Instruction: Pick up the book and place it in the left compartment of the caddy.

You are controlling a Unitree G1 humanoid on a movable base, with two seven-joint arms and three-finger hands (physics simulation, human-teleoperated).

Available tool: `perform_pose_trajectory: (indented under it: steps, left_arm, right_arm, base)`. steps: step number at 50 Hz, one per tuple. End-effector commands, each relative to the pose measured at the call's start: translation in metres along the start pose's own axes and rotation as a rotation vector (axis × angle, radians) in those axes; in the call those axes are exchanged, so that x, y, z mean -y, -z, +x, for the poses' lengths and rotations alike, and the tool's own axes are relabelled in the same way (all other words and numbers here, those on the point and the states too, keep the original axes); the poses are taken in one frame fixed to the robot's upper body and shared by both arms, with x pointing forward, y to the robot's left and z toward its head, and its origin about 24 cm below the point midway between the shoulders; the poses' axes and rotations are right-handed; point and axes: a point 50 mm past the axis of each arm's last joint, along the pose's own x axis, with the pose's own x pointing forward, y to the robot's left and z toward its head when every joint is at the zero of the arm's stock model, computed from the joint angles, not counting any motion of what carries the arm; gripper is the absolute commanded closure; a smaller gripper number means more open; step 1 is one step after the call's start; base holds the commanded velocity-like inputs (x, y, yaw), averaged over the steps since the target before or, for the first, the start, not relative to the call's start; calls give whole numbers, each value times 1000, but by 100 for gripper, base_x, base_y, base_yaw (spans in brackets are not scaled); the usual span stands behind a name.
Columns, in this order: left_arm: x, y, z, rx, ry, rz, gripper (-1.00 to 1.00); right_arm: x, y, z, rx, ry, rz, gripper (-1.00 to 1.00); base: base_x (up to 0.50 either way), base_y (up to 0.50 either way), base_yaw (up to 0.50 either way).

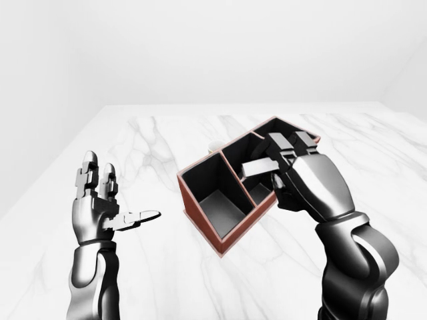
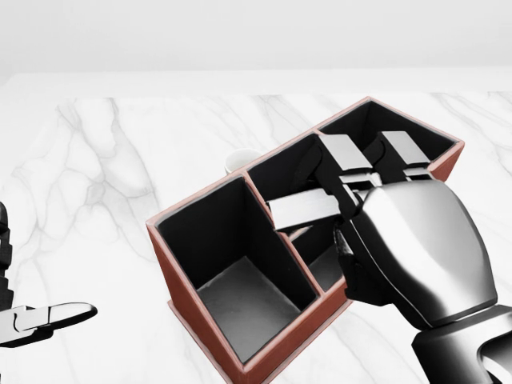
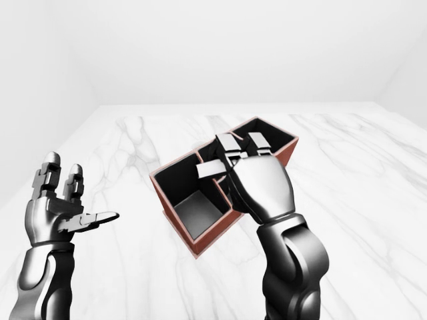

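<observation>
In the left-eye view, the left hand [image 1: 100, 203] stood raised at the left with its fingers [image 1: 89, 175] spread open, holding nothing, well apart from the red-brown caddy [image 1: 200, 211] on the marble worktop [image 1: 153, 140]. In the head view, the right hand [image 2: 400, 240] hung over the caddy's middle compartments, fingers loosely curled around nothing, while the left compartment [image 2: 240, 296] lay bare and the book could not be seen. In the right-eye view, a small white object peeped out beyond the caddy's far wall.
</observation>
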Motion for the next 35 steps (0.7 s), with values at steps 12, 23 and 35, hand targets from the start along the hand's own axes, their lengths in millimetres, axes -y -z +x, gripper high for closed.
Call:
perform_pose_trajectory:
  steps: [12, 23, 35]
  left_arm:
    - [0, 2, 0, -8, 0, 1, -100]
    - [1, 1, 0, -5, 0, 1, -100]
    - [1, 1, 1, -5, 1, 2, -100]
  right_arm:
    - [1, -8, -1, 138, -19, 110, 100]
    - [6, -10, -3, 246, -20, 224, 100]
    - [0, 9, 2, 285, -88, 379, 100]
  base:
    - [0, 0, 0]
    - [0, 0, 0]
    - [0, 0, 0]
